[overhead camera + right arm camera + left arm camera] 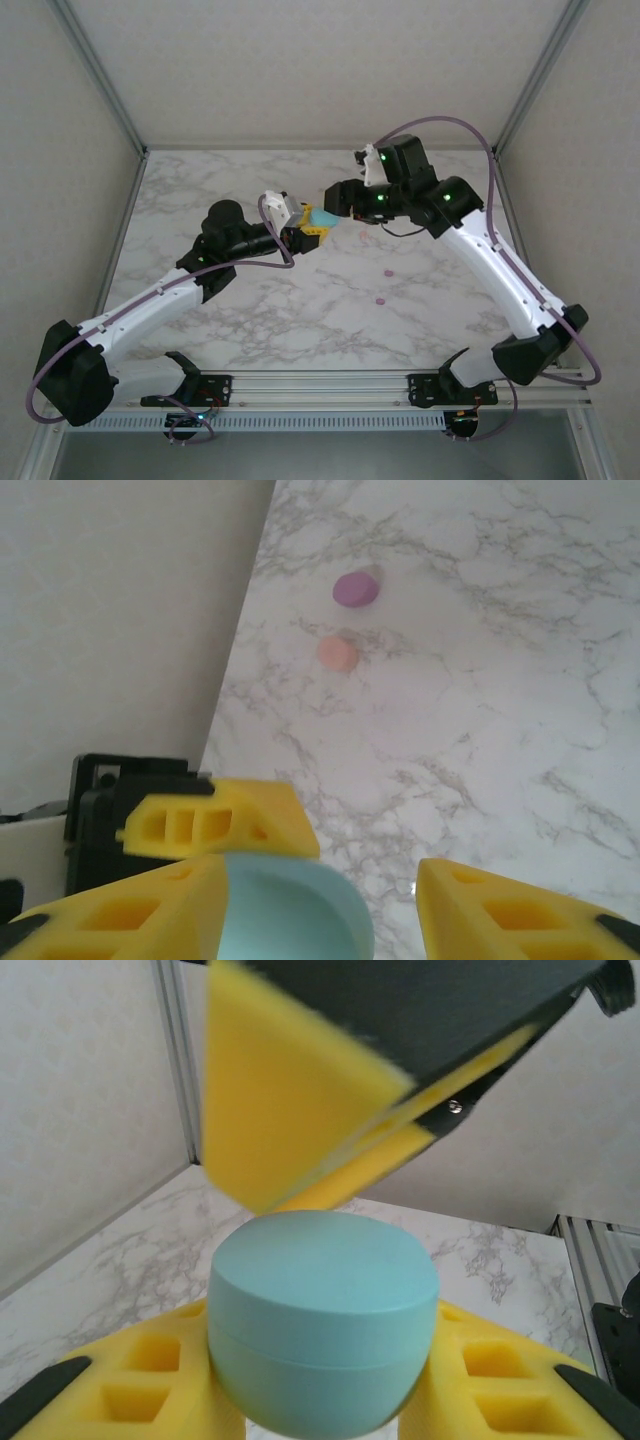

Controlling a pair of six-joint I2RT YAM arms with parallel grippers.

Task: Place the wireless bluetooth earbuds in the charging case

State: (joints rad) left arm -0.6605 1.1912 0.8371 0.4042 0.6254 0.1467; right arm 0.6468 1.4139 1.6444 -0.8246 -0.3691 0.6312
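Insertion not begun: the left gripper (308,232) clamps the closed teal charging case (322,1310) at mid-table, the right gripper (333,203) stands half-spread over its lid, and the pink earbud (354,589) and peach earbud (337,653) lie loose to the near right.

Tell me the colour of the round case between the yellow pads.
The charging case is pale teal; the left wrist view shows it best.

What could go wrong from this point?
1. The charging case looks closed, held by the left gripper, with the open right gripper crowding its lid; a nudge could twist it loose.
2. The magenta earbud and peach earbud lie loose on the marble table; a clumsy pinch may push them away.
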